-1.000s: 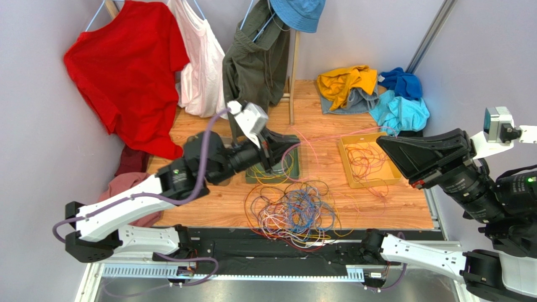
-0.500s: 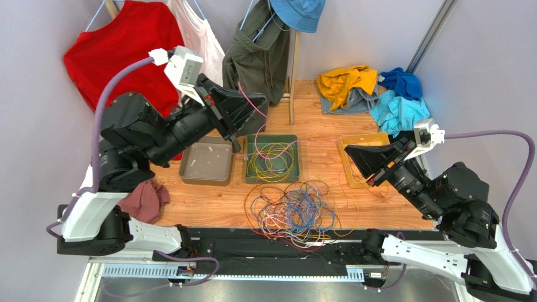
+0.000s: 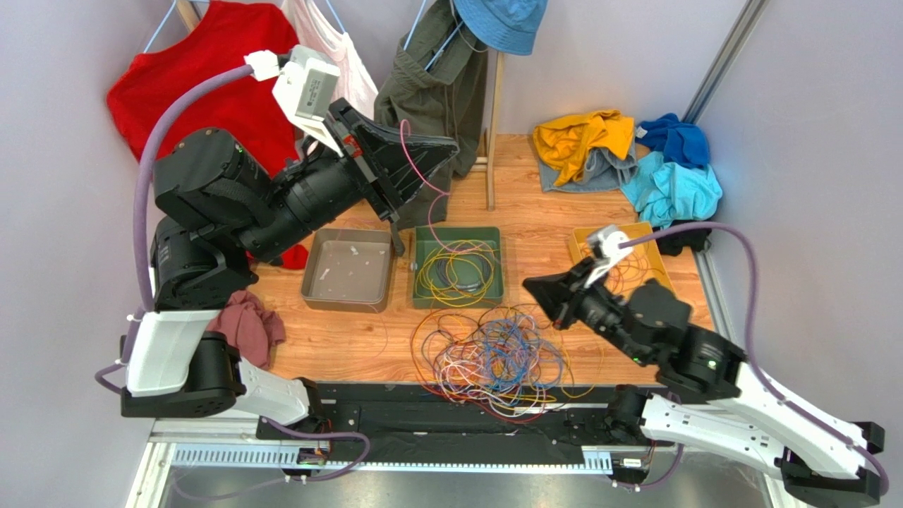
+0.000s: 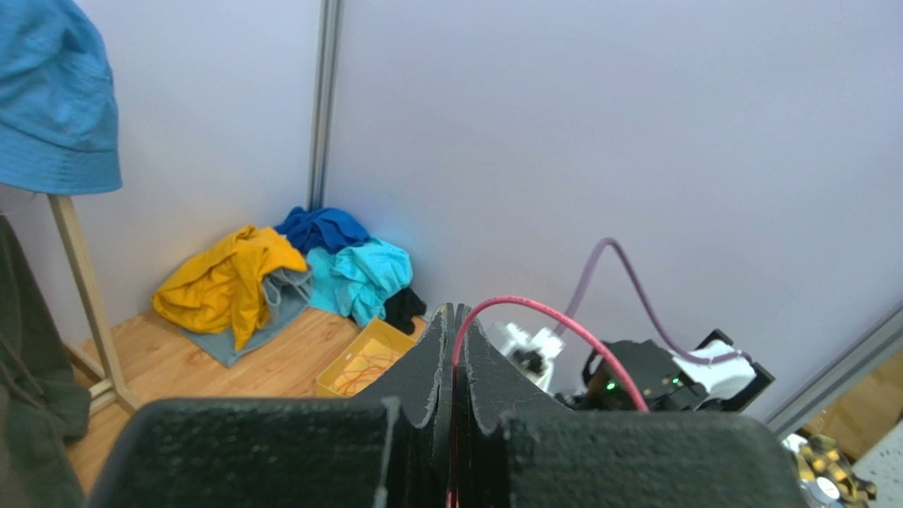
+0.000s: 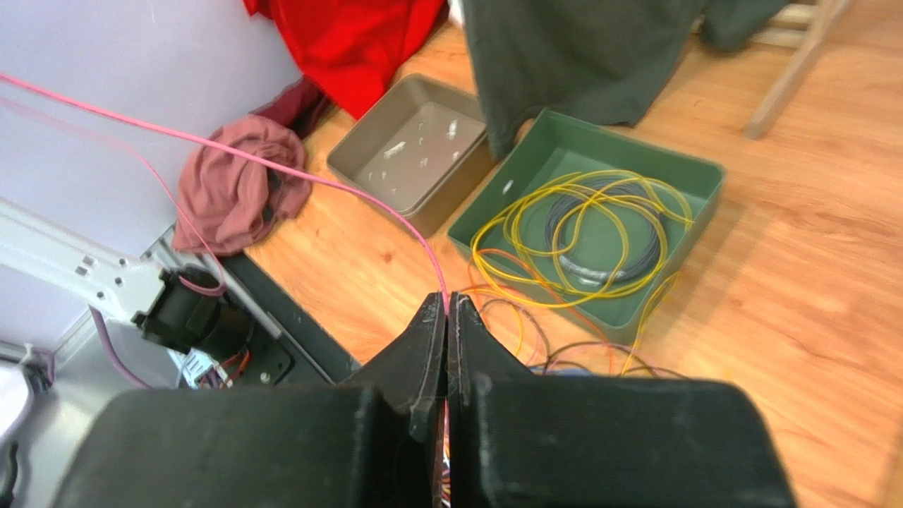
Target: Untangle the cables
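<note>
The cables lie mostly as a many-coloured tangle at the table's near edge. One pink cable runs between both grippers. My left gripper is raised high over the back of the table and is shut on that cable, which arcs out from between its closed fingers. My right gripper hangs low, just right of the green tray, and is shut on the same pink strand. In the right wrist view its tips are closed over the cable above the tangle's edge.
The green tray holds coiled yellow cables. A grey tray sits to its left, and a yellow tray with orange strands shows behind my right arm. Clothes hang at the back, more are piled at back right, and a maroon cloth lies left.
My left arm lifted from the green tray to high at the back left, pulling the pink cable up. My right arm came down from the right to beside the green tray.
</note>
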You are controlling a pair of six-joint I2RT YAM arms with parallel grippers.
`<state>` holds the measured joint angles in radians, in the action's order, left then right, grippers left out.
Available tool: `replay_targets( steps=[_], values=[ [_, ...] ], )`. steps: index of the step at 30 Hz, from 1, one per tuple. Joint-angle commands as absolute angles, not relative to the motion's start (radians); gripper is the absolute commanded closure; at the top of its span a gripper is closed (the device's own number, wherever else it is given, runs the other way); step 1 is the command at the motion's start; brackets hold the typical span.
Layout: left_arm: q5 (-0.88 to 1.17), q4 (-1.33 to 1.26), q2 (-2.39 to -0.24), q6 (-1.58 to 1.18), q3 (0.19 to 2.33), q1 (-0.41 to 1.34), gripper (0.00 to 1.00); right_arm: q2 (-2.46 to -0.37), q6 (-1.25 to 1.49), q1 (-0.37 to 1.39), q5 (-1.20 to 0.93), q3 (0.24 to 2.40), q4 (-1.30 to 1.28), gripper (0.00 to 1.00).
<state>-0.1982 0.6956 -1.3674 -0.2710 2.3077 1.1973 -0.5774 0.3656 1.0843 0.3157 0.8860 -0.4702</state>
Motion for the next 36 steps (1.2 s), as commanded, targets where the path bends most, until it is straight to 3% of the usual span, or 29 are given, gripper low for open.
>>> replay_targets(
  steps=[1,2,6,10,18,29,36],
  values=[
    [-0.134,0.718,-1.399,-0.284,2.339,1.2,1.0,-0.638,0.39,1.088,0.175,0.841,-0.261,1.0],
    [-0.123,0.721,-1.402,-0.287,2.341,1.2,1.0,-0.662,0.394,1.088,0.155,0.836,-0.24,1.0],
    [-0.118,0.735,-1.413,-0.296,2.338,1.2,1.0,-0.715,0.408,1.089,0.083,0.833,-0.164,0.65],
    [-0.115,0.745,-1.419,-0.298,2.336,1.2,1.0,-0.724,0.419,1.092,0.061,0.821,-0.124,0.54],
    [-0.094,0.732,-1.44,-0.318,2.333,1.2,1.0,-0.713,0.425,1.106,0.015,0.784,-0.032,0.46],
    [-0.071,0.727,-1.457,-0.333,2.353,1.2,1.0,-0.83,0.355,1.216,-0.008,0.795,0.017,0.45],
    [-0.046,0.729,-1.465,-0.357,2.368,1.2,1.0,-0.896,0.301,1.275,0.144,0.779,0.02,0.44]
  ],
)
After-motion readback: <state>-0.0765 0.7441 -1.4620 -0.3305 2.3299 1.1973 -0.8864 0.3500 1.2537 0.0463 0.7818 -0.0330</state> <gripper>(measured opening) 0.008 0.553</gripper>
